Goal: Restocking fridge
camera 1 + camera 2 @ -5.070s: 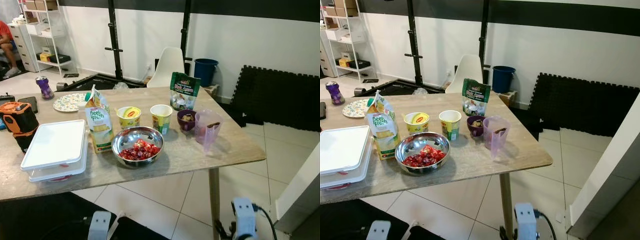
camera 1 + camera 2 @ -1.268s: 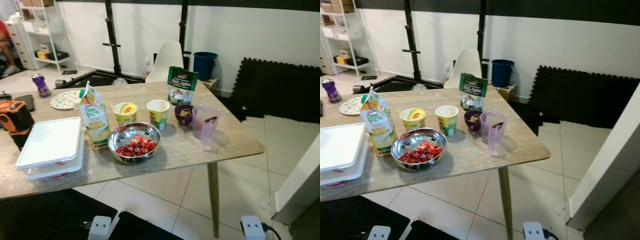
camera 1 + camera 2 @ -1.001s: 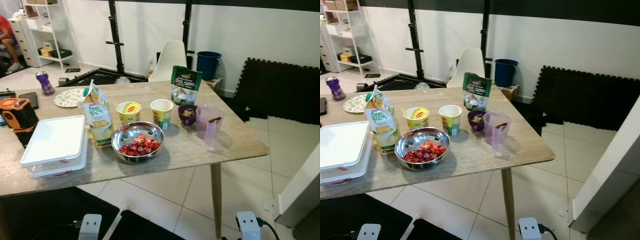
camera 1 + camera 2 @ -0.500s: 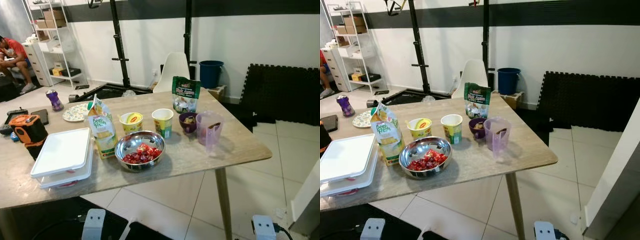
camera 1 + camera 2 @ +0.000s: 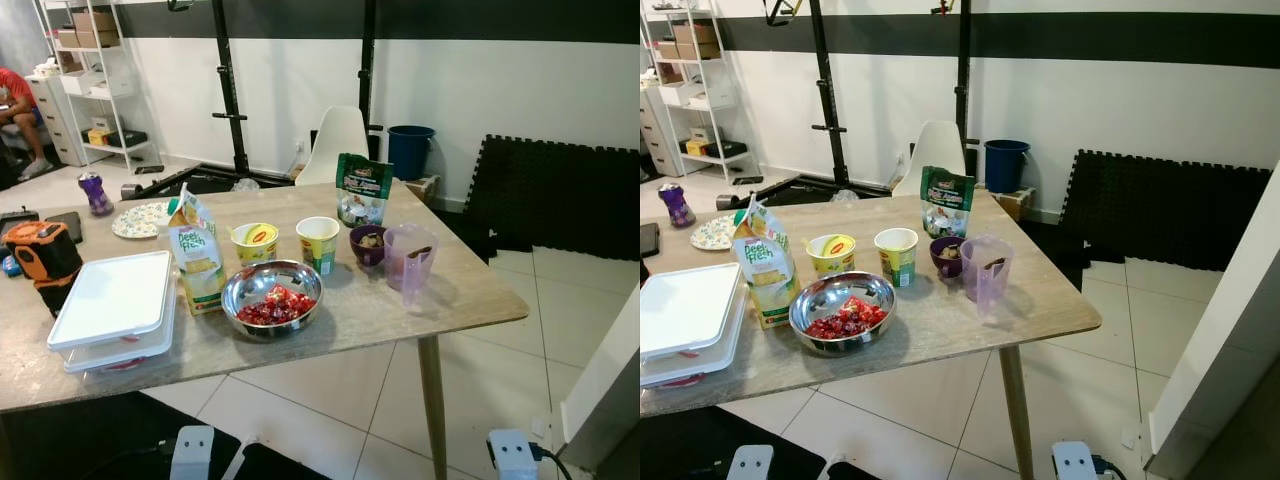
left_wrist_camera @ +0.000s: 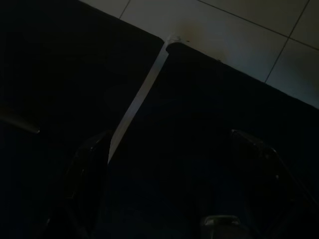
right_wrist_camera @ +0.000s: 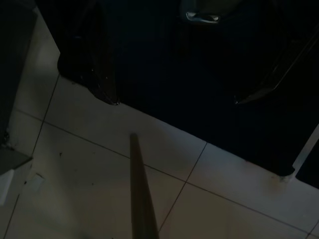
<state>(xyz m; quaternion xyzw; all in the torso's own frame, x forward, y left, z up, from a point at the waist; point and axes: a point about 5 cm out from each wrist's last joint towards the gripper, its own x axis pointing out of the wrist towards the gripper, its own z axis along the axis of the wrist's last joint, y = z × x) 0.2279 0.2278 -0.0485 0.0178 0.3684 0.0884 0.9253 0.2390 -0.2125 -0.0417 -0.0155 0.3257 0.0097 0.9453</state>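
Observation:
On the wooden table [image 5: 470,290] stand a steel bowl of red fruit [image 5: 272,298], a juice carton [image 5: 197,255], a yellow cup [image 5: 254,243], a white-and-green cup [image 5: 319,243], a small purple bowl [image 5: 371,244], a lilac jug [image 5: 408,260] and a green bag [image 5: 363,190]. A white lidded container [image 5: 115,308] lies at the table's left. Both arms hang low in front of the table. My left gripper [image 6: 170,133] is open over a black floor mat [image 6: 209,99]. My right gripper [image 7: 175,102] is open above the tiles, with the table leg [image 7: 142,199] ahead of it.
An orange tool [image 5: 40,255], a patterned plate [image 5: 143,218] and a purple bottle [image 5: 94,192] sit at the table's far left. Behind stand a white chair [image 5: 335,140], a blue bin [image 5: 411,150], black foam mats [image 5: 560,195] and a shelf [image 5: 95,80]. A person [image 5: 15,115] sits far left. A white panel [image 5: 610,370] stands at right.
The whole picture has shifted and swayed, so the camera moved. The things on the table keep their places. Both arms stay low.

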